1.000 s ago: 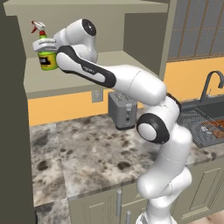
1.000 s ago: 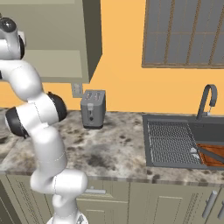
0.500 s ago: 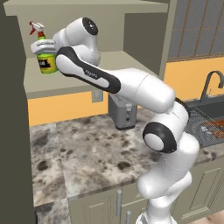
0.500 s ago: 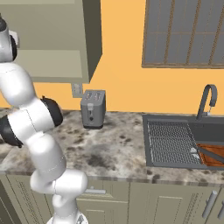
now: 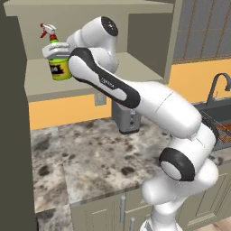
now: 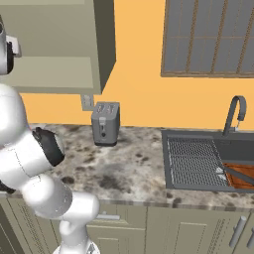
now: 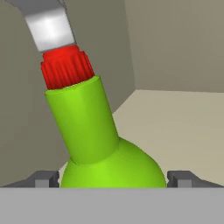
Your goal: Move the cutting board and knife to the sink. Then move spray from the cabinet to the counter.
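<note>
The green spray (image 5: 58, 67) with its red-and-white nozzle hangs tilted just over the front of the shelf of the open cabinet (image 5: 135, 67). My gripper (image 5: 56, 52) is shut on the spray. In the hand view the spray's green neck (image 7: 85, 122) stands between my fingertips (image 7: 47, 178), and the gripper (image 7: 113, 178) grips its body. The cutting board (image 6: 240, 177) lies in the sink (image 6: 198, 158) at the right, with the knife (image 6: 232, 173) across it. The speckled counter (image 5: 90, 158) stretches below the cabinet.
A grey toaster (image 5: 126, 119) stands on the counter against the orange wall, below the cabinet (image 6: 59, 49). The curved faucet (image 6: 235, 114) rises behind the sink. A dark tall panel (image 5: 13, 135) bounds the counter on the left. Drawer fronts with metal handles run below the counter (image 6: 134, 168).
The gripper has carried the spray a little right and down, toward the front of the cabinet shelf. The arm's elbow has swung right.
</note>
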### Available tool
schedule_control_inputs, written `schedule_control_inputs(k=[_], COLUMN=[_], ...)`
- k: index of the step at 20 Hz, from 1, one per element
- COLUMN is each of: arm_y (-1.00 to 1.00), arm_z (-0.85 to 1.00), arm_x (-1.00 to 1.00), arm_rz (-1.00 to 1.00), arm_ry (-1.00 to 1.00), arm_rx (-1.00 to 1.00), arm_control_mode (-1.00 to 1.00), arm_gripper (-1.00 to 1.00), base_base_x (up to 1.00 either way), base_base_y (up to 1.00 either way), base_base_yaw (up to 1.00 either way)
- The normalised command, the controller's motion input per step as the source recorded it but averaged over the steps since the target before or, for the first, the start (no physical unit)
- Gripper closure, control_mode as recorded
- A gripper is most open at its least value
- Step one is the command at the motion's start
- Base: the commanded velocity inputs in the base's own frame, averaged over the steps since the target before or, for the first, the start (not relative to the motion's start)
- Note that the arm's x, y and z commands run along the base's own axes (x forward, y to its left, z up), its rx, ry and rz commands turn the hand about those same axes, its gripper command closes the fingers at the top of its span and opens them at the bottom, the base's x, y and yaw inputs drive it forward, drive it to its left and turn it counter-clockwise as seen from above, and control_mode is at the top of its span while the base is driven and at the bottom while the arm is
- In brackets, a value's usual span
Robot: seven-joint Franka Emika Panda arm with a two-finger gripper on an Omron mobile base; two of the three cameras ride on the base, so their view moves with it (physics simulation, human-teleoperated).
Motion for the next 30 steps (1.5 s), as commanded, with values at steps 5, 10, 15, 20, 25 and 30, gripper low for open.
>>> schedule_control_inputs(k=[5,10,15,20,25,30], arm_y=[-0.58,-0.65,-0.67,-0.63,-0.64,-0.62], arm_z=[0.00,0.16,0.37,0.28,0.01,0.00], arm_x=[-0.88,-1.00,-1.00,-1.00,-1.00,-0.87], arm_rz=[0.00,0.00,0.00,0.00,0.00,0.00], arm_ry=[0.00,-0.02,0.00,0.02,0.09,0.09], arm_rx=[0.00,0.00,0.02,0.00,0.00,0.00], arm_control_mode=[-1.00,-1.00,-1.00,-1.00,-1.00,-1.00], arm_gripper=[1.00,1.00,1.00,1.00,1.00,1.00], base_base_x=[0.00,0.00,0.00,0.00,0.00,0.00], base_base_y=[0.00,0.00,0.00,0.00,0.00,0.00], base_base_yaw=[0.00,0.00,0.00,0.00,0.00,0.00])
